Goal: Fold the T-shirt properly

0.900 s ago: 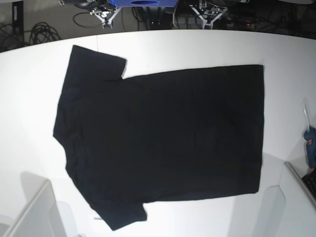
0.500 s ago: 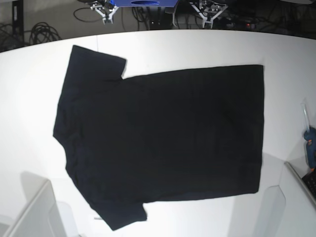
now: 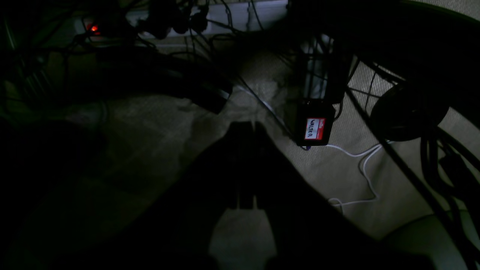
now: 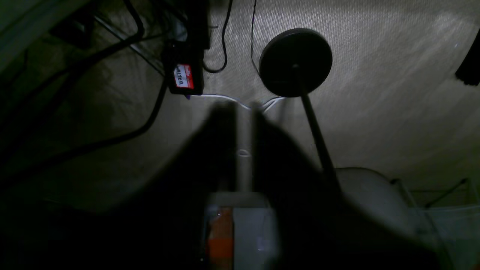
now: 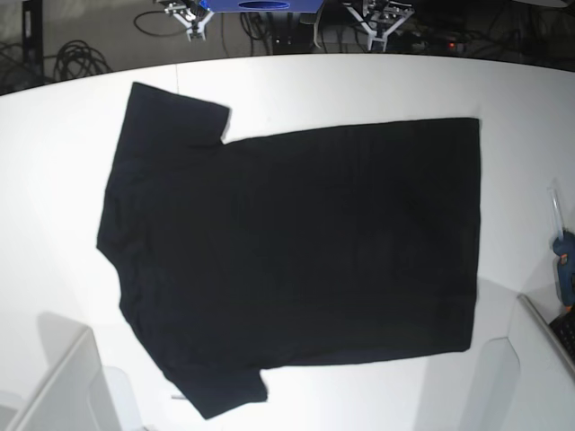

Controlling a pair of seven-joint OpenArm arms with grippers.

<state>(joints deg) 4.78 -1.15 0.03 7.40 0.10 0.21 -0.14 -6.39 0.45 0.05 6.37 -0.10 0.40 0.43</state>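
Note:
The black T-shirt [image 5: 296, 251] lies spread flat on the white table [image 5: 359, 85], plain side up, with its sleeves at the left and its hem at the right. Both arms are pulled back beyond the table's far edge. My right gripper [image 5: 190, 20] and left gripper [image 5: 378, 24] only just show at the top of the base view. In the left wrist view, my left gripper [image 3: 245, 127] hangs over the floor with its fingers together and empty. Seen from the right wrist, my right gripper [image 4: 243, 108] is also shut and empty over carpet.
A blue tool [image 5: 564, 260] lies at the table's right edge. White bins stand at the lower left [image 5: 63, 386] and lower right [image 5: 539, 359]. Cables, a labelled black box [image 3: 315, 129] and a round black stand base [image 4: 295, 62] are on the floor behind.
Both grippers have drawn slightly further back at the top edge of the base view. The T-shirt has not moved.

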